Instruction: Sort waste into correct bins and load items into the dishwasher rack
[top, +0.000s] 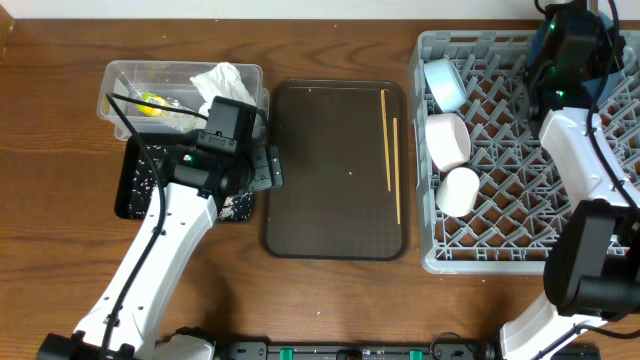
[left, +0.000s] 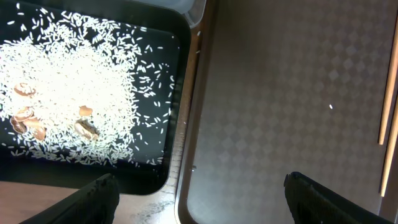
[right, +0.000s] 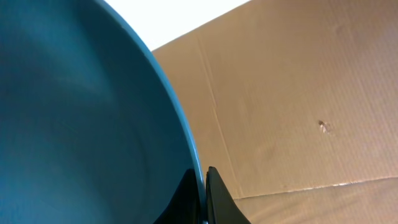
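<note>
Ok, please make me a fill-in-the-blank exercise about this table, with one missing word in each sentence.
1. The two thin wooden chopsticks lie on the dark ____ serving tray.
2. The loose white rice grains lie in the shallow ____ rectangular tray.
3. The right gripper is shut on the rim of the large dark ____ dish.
4. The left gripper is ____, holding nothing.
Missing words: brown; black; blue; open.
</note>
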